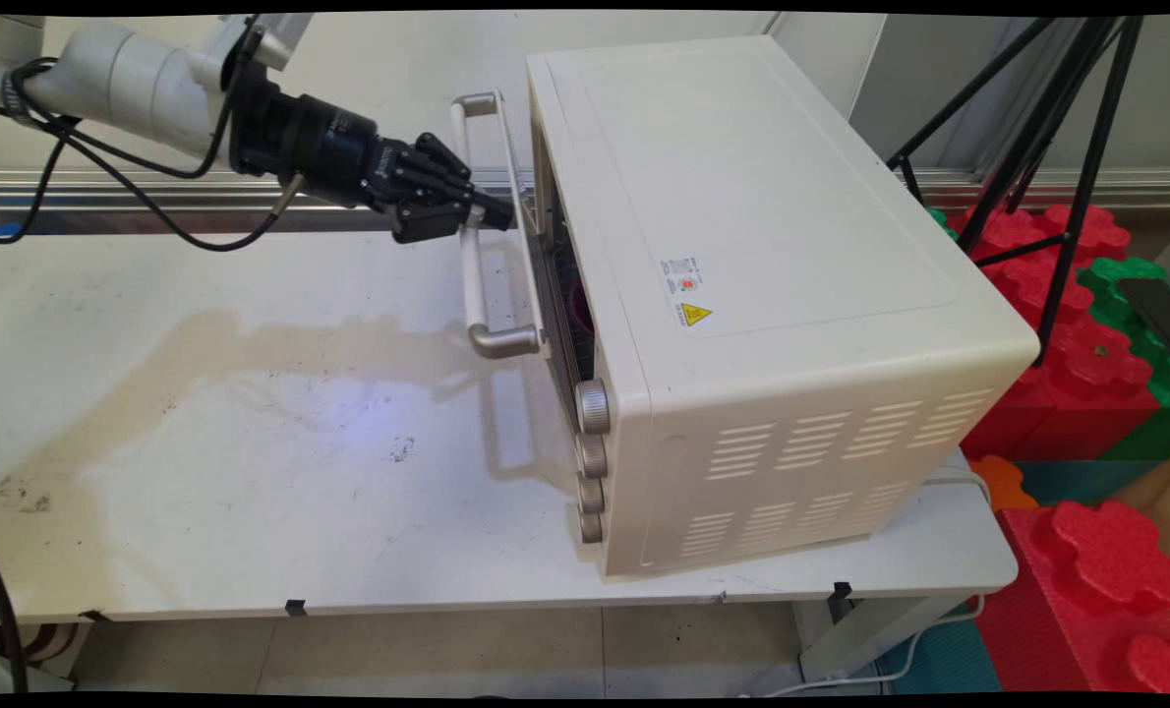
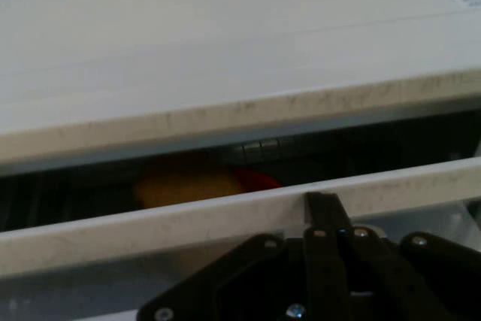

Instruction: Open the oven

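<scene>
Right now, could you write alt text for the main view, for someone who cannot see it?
A black two-finger gripper on a white arm reaches the long bar handle of a cream toaster oven, whose door is slightly ajar. The oven stands on a stained white table, four round metal knobs down its front; red and green foam blocks lie behind.

**Around the white table**

White table (image 1: 251, 472), top stained and scuffed. Cream toaster oven (image 1: 762, 295) on its right half, door ajar, four knobs (image 1: 592, 462) down the front corner, warning sticker (image 1: 695, 315) on top. Black tripod (image 1: 1057, 128) behind. Red and green foam blocks (image 1: 1086, 374) stacked at right
</scene>
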Tool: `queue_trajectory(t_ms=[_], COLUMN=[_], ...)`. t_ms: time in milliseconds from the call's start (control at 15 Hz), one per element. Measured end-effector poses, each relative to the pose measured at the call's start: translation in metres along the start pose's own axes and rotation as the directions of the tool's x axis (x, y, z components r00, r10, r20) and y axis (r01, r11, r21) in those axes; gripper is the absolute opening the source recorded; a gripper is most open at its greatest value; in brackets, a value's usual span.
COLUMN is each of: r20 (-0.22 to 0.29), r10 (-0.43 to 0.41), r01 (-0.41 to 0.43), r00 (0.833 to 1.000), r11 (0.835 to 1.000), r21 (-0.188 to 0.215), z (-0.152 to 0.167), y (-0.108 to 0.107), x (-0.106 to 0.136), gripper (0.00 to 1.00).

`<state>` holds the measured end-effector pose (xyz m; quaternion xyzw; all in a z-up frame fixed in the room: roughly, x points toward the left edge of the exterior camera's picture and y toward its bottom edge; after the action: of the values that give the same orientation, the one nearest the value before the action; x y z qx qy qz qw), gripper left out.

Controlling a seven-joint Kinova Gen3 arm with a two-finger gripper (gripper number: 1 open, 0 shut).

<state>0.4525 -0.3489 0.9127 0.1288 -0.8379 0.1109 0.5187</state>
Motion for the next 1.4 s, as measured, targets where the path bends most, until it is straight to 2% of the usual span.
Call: queue_trajectory(t_ms=[333,800,1400], r20=[0.016,0.067,0.119], r10=[0.002,0.006,0.008], r01=[-0.002,-0.003,-0.004], r00=[1.000,0.998,0.993], r11=[1.000,0.999,0.999], r21=[-0.020,-0.051,-0.033], z=[-0.014,-0.039,-0.059], y=[0.003,0.010,0.010], x=[-0.009,-0.034,-0.067], gripper=[0.00,0.00,0.00])
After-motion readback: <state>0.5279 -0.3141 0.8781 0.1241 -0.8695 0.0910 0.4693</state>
